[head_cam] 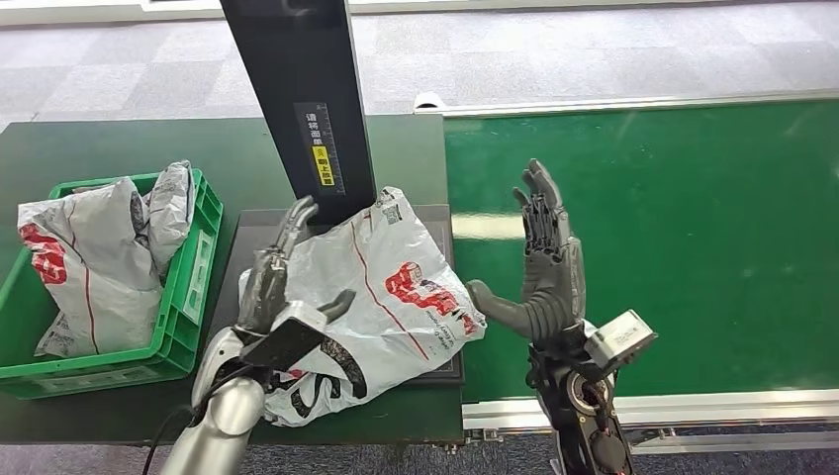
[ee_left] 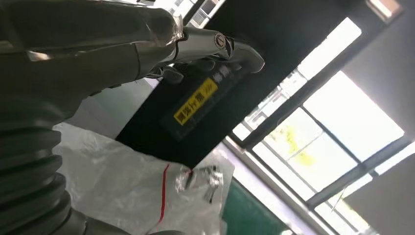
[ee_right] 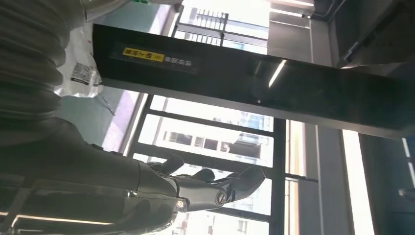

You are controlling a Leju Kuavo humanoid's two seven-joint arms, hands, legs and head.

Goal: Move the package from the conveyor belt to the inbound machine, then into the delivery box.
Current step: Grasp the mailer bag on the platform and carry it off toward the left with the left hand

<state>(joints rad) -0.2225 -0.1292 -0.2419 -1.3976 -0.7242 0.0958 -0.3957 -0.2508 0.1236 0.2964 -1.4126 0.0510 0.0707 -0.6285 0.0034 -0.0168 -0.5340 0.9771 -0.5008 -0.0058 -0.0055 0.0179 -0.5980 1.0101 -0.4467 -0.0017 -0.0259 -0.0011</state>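
The package (head_cam: 391,287), a crumpled grey-white plastic mailer with red print and a thin red line, lies on the dark flat plate of the inbound machine (head_cam: 440,366), its lower end spilling off the plate's near edge onto the table. A small printed label sits at its top corner, next to the machine's glossy black post (head_cam: 297,89), which carries a narrow label with a yellow patch.

The left hand (head_cam: 277,292) is at the package's left side, fingers straight and pointing up the film; its thumb (head_cam: 336,304) is held open above the plastic. The hand is not gripping the film. In the left wrist view the pale wrinkled film sits just beside the ribbed grey cover, with the straight fingers (ee_left: 230,49) in front of the post.

The right hand (head_cam: 542,267) stands upright just right of the package, over the edge of the smooth green belt (head_cam: 693,247), palm toward the package, fingers spread and straight, holding nothing; the thumb tip is close to the film's edge.

A green slatted plastic crate (head_cam: 188,297) on the dark green table (head_cam: 99,148) holds more creased mailers (head_cam: 89,257) of the same kind, piled above its rim.
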